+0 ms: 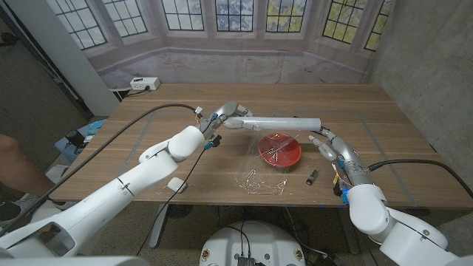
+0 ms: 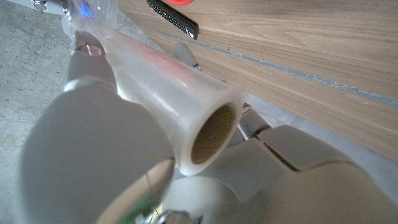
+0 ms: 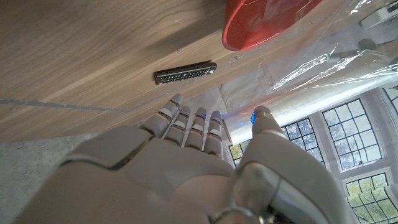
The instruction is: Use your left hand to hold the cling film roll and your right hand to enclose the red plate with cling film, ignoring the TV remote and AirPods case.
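My left hand [image 1: 222, 117] grips the left end of the cling film roll [image 1: 279, 123], which is held up above the table just behind the red plate [image 1: 279, 150]. In the left wrist view the roll [image 2: 161, 74] runs past my hand [image 2: 93, 143], its hollow end towards the camera. A clear sheet of film [image 1: 262, 177] hangs from the roll over the plate and lies crumpled near the front edge. My right hand [image 1: 327, 142] sits by the roll's right end, fingers straight and holding nothing [image 3: 186, 155]. The film [image 3: 323, 56] and plate [image 3: 267, 18] lie beyond it.
A black TV remote [image 1: 312, 176] lies right of the plate, close to my right wrist, and shows as the remote [image 3: 185, 73] and the remote [image 2: 174, 18] in the wrist views. A small white case [image 1: 176, 184] sits at the front left. A person's leg [image 1: 15, 159] is at the far left.
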